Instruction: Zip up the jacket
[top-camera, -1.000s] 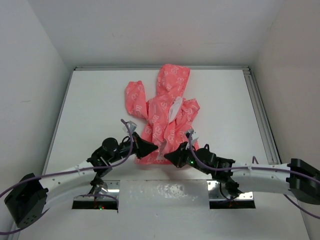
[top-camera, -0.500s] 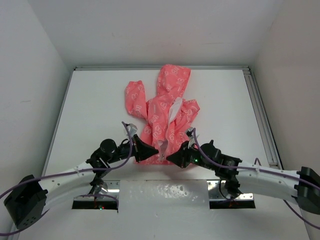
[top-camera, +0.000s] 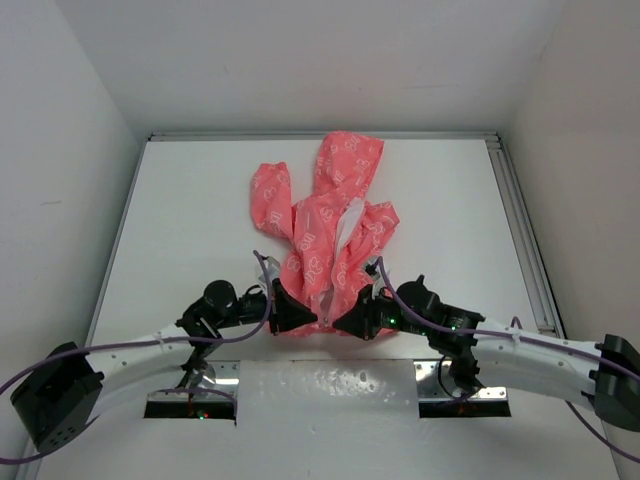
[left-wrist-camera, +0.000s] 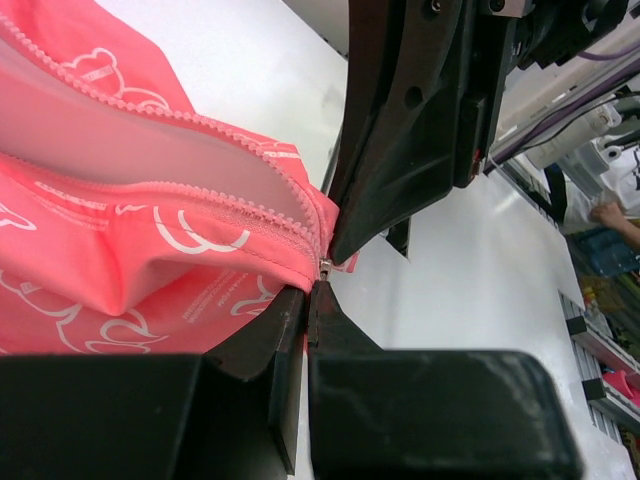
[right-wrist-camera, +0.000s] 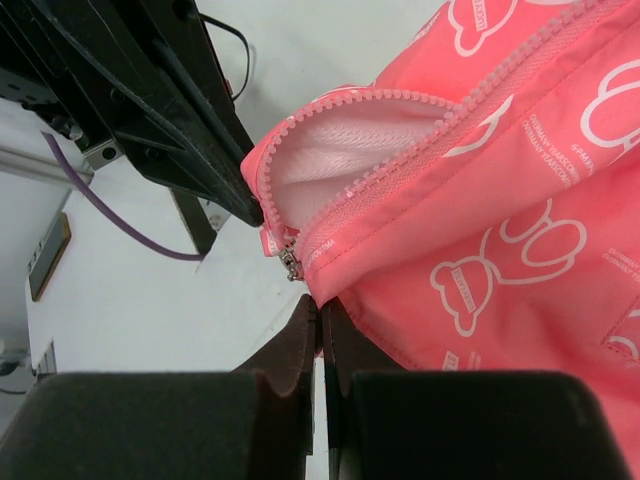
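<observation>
The left gripper (left-wrist-camera: 312, 292) is clenched on the bottom hem of the jacket (top-camera: 330, 225), its tips pinching the fabric right at the foot of the zipper (left-wrist-camera: 200, 195). The right gripper (right-wrist-camera: 320, 305) is closed on the hem too, just beside the small metal pull (right-wrist-camera: 290, 263). The two come in from opposite sides and meet tip to tip, almost touching.

Under them is a bare white table (top-camera: 180, 220) with a metal rail (top-camera: 520, 232) along its right edge. Plain white walls (top-camera: 60, 150) close it in on the left, far and right sides.

The jacket lies mid-table and runs away from the jaws toward the far wall. Its hem is at the near end, in the jaws, and its hood (top-camera: 348, 155) is at the far end. One sleeve (top-camera: 270, 195) is crumpled out to the left. Just above the jaws the front gapes open, with the two rows of teeth apart and white lining (right-wrist-camera: 340, 150) showing between them.
</observation>
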